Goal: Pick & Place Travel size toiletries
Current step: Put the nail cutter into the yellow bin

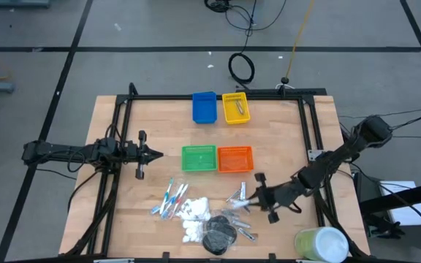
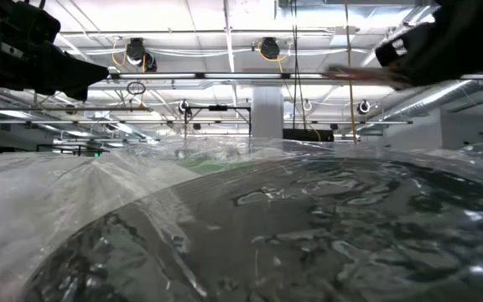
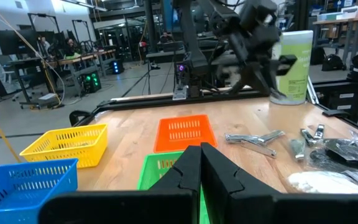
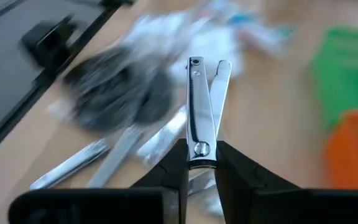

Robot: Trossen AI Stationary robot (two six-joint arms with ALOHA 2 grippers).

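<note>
My right tool sits at about five o'clock on the bench, arm stretched toward nine, fingers clamped on a nail clipper. My left tool waits at nine o'clock, fingers pressed together.

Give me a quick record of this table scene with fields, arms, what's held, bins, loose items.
Right claw: shut on shiny metal nail clipper, near the toiletry pile
Left claw: shut, empty, waiting by the green plastic bin
Other bins: orange, blue, yellow
Loose items: toothbrush-like sticks, white pads, black discs
</note>
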